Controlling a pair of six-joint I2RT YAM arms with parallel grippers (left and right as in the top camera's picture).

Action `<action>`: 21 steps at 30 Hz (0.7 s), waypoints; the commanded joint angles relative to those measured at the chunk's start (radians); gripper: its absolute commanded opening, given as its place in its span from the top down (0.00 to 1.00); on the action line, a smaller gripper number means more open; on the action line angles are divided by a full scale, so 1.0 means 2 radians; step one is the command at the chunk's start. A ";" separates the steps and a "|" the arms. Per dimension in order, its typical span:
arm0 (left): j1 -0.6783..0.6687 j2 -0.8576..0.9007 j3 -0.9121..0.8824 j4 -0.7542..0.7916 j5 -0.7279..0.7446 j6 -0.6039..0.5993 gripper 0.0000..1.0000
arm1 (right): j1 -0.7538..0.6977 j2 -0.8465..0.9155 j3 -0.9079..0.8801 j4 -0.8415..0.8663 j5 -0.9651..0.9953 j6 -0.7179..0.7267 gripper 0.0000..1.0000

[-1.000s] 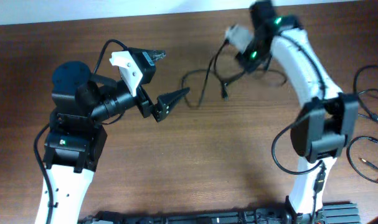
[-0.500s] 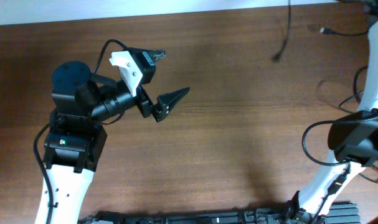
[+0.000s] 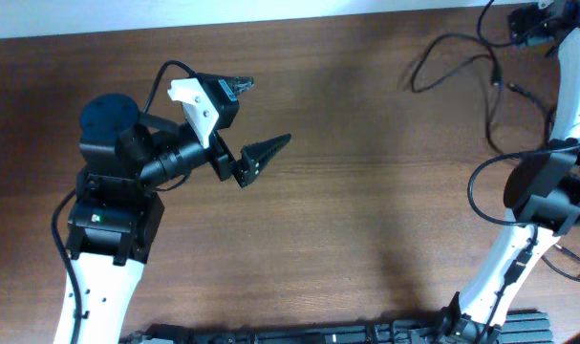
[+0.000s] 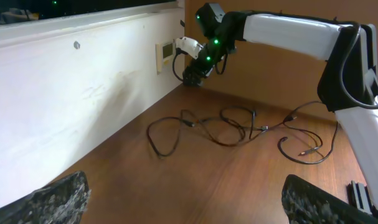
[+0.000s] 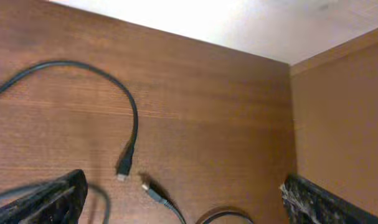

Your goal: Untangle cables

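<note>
Retangling threatens: both the right hand (image 5: 182, 205) and left hand (image 3: 268, 113) gape empty, and a careless grab at the cables (image 3: 459, 59) looped upper right could tighten knots.

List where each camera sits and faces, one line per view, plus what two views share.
Overhead: fixed above, looking straight down on the brown wooden table; left arm, right arm, open left hand show.
Left wrist: on the left arm, facing across toward the white wall and right hand; own fingers at bottom corners.
Right wrist: on the right arm, looking down at the table's far corner; own fingers wide apart at bottom.
Shared: overhead and left wrist both show the thin black cables near the right hand.
</note>
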 commanded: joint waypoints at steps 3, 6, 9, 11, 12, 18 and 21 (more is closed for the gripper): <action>0.001 -0.001 0.005 0.000 -0.002 -0.001 0.01 | 0.000 -0.021 0.003 -0.023 -0.063 0.004 0.01; 0.001 -0.001 0.005 0.000 -0.002 -0.001 0.01 | 0.000 -0.050 0.003 -0.029 -0.157 0.005 0.01; 0.001 -0.001 0.005 0.000 -0.002 -0.001 0.01 | 0.005 -0.107 0.003 -0.089 -0.176 0.047 0.01; 0.001 -0.001 0.005 0.000 -0.002 -0.001 0.01 | 0.014 -0.161 0.003 -0.150 -0.179 0.159 0.01; 0.001 -0.001 0.005 0.000 -0.002 -0.001 0.01 | 0.018 -0.176 0.003 -0.174 -0.200 0.208 0.01; 0.001 -0.001 0.005 0.000 -0.002 -0.001 0.01 | 0.063 -0.197 0.002 -0.343 -0.355 0.254 0.01; 0.001 -0.001 0.005 0.000 -0.002 -0.001 0.01 | 0.090 -0.197 0.002 -0.413 -0.355 0.254 0.01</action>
